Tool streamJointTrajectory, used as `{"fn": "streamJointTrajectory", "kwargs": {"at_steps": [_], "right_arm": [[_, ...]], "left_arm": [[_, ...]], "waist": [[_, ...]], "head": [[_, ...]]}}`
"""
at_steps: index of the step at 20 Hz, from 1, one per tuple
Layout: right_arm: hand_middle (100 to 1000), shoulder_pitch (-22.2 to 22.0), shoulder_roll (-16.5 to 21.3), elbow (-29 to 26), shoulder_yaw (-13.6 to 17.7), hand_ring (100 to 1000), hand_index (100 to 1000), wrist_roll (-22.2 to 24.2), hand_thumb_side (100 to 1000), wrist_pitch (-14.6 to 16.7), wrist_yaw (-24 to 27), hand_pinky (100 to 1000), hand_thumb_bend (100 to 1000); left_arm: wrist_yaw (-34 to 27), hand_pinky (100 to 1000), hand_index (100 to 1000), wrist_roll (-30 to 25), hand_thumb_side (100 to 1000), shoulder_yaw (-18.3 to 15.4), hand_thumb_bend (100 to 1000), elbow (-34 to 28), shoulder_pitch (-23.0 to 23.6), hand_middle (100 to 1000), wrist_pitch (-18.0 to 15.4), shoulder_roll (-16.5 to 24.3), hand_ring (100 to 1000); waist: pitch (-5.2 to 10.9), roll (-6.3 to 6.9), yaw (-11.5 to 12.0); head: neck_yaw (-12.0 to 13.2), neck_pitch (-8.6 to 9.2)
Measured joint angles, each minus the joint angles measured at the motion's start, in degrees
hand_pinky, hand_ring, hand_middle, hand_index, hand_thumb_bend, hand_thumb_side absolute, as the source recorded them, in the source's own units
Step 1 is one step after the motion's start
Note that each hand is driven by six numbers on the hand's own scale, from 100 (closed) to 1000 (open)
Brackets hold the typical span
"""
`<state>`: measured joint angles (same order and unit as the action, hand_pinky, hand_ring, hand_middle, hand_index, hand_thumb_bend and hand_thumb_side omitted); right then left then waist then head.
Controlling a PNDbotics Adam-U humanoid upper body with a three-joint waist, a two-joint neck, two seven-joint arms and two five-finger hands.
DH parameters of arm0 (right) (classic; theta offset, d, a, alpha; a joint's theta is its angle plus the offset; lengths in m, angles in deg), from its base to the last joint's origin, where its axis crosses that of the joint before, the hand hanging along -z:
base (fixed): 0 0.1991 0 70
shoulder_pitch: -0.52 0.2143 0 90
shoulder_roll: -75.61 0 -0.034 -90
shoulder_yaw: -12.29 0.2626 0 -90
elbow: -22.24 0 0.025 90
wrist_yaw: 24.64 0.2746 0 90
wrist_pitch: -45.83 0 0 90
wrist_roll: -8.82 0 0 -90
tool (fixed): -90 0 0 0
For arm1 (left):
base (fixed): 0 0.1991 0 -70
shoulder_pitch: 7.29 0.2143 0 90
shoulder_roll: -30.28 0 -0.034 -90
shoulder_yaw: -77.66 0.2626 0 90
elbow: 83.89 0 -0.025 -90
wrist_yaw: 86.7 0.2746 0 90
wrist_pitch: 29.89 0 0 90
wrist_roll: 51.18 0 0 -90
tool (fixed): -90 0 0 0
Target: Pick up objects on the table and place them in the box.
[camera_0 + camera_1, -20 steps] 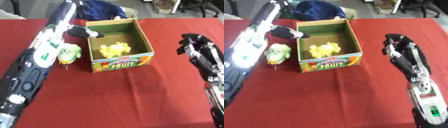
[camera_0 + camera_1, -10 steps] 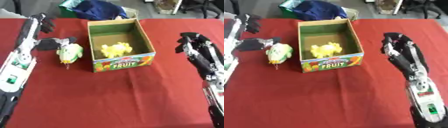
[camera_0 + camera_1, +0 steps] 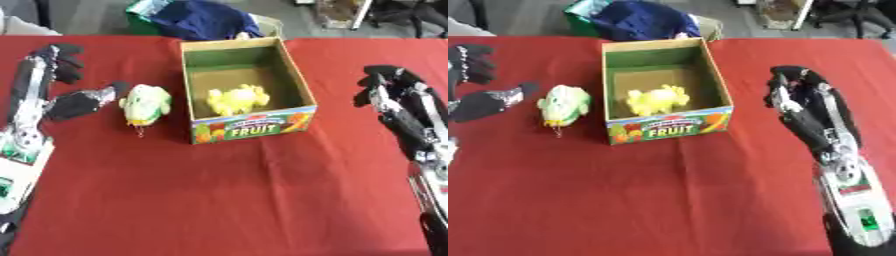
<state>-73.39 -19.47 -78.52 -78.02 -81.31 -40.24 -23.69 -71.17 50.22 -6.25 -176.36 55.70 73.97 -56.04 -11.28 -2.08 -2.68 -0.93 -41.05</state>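
Grey floor (image 3: 105,15) beyond the red table (image 3: 219,200); blue cloth (image 3: 206,20) behind

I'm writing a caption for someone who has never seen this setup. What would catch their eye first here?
The open cardboard fruit box in the middle of the red table stands out, with a yellow plush toy lying inside it. Just left of the box, a green and white plush toy lies on the cloth. The robot's black left hand is open beside that toy, and its right hand hangs open at the right.

Even, fairly bright overhead light fell on the red cloth-covered table (image 3: 227,200), leaving only faint, short shadows. Both views were soft and slightly blurred throughout, with no glare.
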Motion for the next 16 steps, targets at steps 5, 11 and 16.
{"fn": "streamJointTrajectory", "kwargs": {"at_steps": [5, 11, 16], "right_arm": [[563, 0.0, 0.0, 0.0, 0.1, 524, 727, -0.1, 446, -0.1, 0.0, 521, 100], [563, 0.0, 0.0, 0.0, 0.2, 524, 727, -0.1, 447, -0.1, -0.1, 521, 100], [563, -0.2, 0.0, 0.0, 0.3, 524, 727, -0.2, 449, -0.2, -0.1, 521, 100]], "left_arm": [[-0.4, 600, 740, 0.0, 279, 0.0, 794, 0.4, 0.5, 530, 0.0, 0.0, 549], [-0.4, 600, 741, -0.1, 283, 0.0, 795, 0.8, 0.8, 530, -0.1, 0.0, 549], [-0.5, 600, 741, -0.2, 284, 0.0, 796, 1.1, 0.8, 531, -0.1, 0.0, 550]], "waist": [[0.00, 0.06, 0.0], [0.00, 0.21, 0.0], [0.00, 0.32, -0.1]], "head": [[-0.1, -0.21], [-0.2, -1.03], [-0.3, -1.79]]}}
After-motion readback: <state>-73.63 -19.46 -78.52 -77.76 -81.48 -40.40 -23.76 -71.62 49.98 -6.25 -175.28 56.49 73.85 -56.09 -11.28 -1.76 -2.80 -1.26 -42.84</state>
